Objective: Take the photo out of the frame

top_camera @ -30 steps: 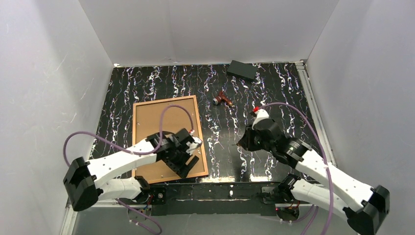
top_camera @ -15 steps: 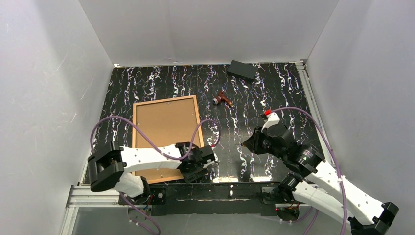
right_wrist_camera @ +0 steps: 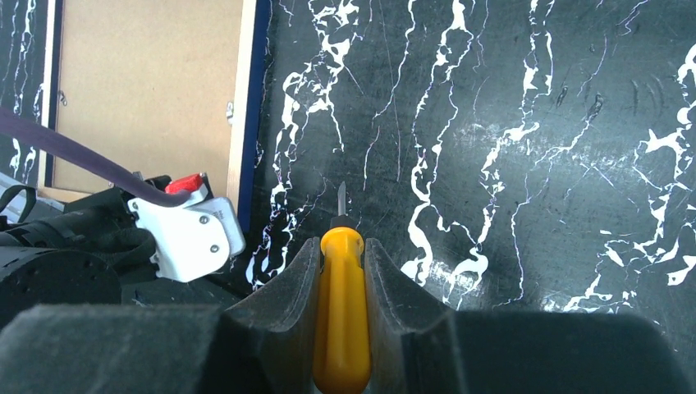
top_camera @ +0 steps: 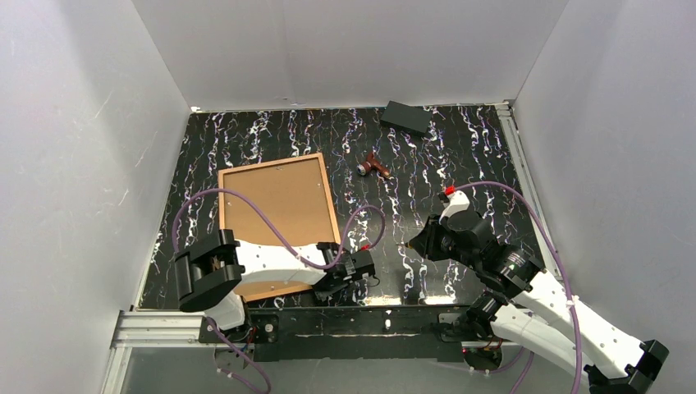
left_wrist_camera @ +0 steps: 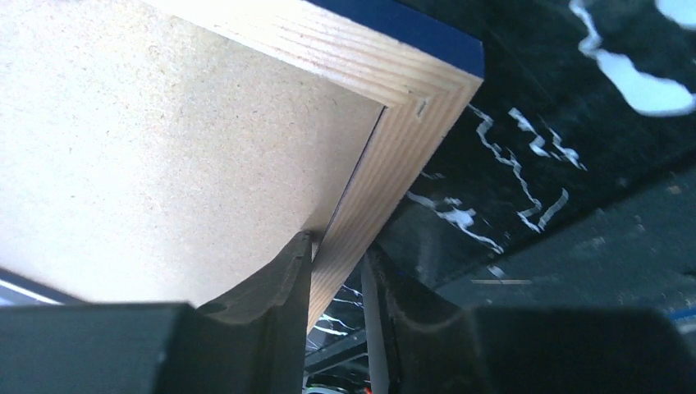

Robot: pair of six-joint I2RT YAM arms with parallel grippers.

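The frame [top_camera: 330,205] lies face down on the black marbled table, pale wood rail up, its navy face [left_wrist_camera: 394,20] showing at one corner. Inside it sits the photo [top_camera: 275,201], of which only the plain brown board back [left_wrist_camera: 164,139] shows. My left gripper [top_camera: 336,279] is at the frame's near right corner, shut on the wooden rail [left_wrist_camera: 410,139]: one finger [left_wrist_camera: 287,271] rests on the board, the other outside the rail. My right gripper [right_wrist_camera: 341,246] hovers to the right of the frame [right_wrist_camera: 261,82], shut on a yellow-handled screwdriver [right_wrist_camera: 341,312] that points at the table.
A black block [top_camera: 406,117] lies at the back wall and a small reddish-brown tool [top_camera: 374,167] sits right of the frame. White walls close in three sides. The metal rail [top_camera: 386,316] runs along the near edge, and purple cables loop over the frame.
My left arm swung from over the board down to the frame's near right corner and its jaws closed on the rail. The frame turned slightly. The right arm drew back a little.
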